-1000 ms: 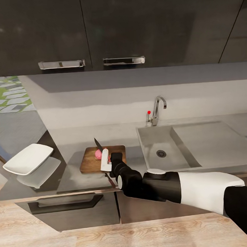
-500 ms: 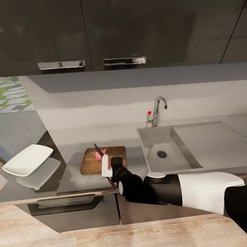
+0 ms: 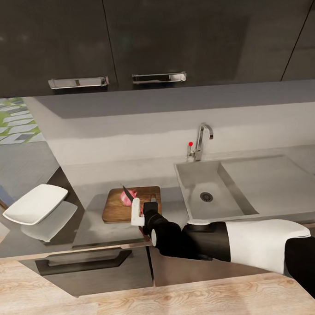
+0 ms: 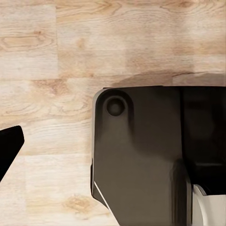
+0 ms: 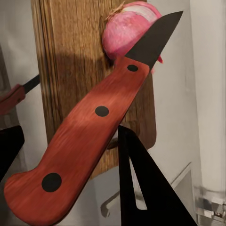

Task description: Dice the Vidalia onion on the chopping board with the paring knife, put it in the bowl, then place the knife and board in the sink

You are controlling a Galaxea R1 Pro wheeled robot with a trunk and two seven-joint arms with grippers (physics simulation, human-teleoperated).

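Our right tool [image 3: 138,209] clamps the knife [image 5: 89,141], blade slanting over the onion [image 3: 128,196] on the board [image 3: 115,207], directly ahead; left tool's state we cannot tell.

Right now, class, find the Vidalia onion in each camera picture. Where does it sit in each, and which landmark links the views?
Head view: the Vidalia onion sits left of centre on the chopping board, under the paring knife.
Left wrist view: wooden floor and dark robot base; no onion here.
Right wrist view: the onion is near the top, behind the blade.
Shared landmark: the chopping board.
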